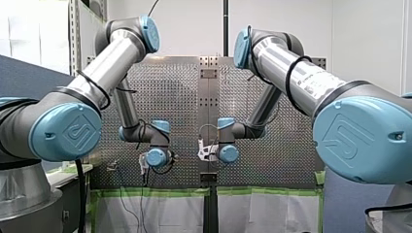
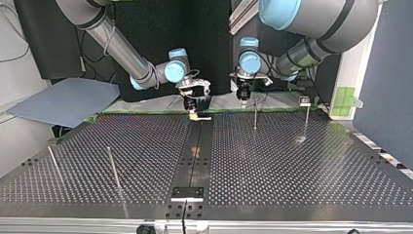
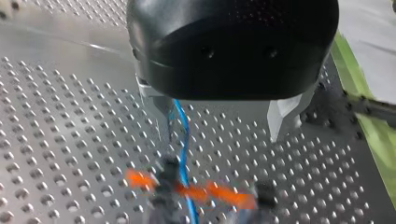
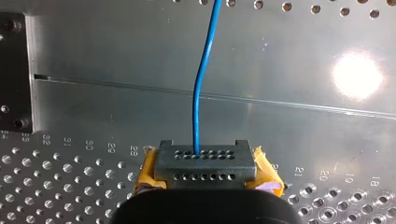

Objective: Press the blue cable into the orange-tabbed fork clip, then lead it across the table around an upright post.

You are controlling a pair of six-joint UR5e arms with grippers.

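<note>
A robotics laboratory is being shown. A perforated metal table (image 2: pixel 292 165) is being flanked by two industrial arms, the left arm (image 1: pixel 97 82) and the right arm (image 1: pixel 301 77), both in grey metal with blue joint caps, with black cables being carried along them. Thin upright posts (image 2: pixel 113 168) are being held in the table's holes, and numbers (image 4: pixel 322 175) are being displayed beside the rows of holes. One table edge is being lined with green tape (image 1: pixel 155 191), white sheets (image 1: pixel 155 213) are being hung below it, and the cell is being bounded by a blue partition panel (image 2: pixel 384 73) and a slotted metal rack (image 1: pixel 74 34).
</note>
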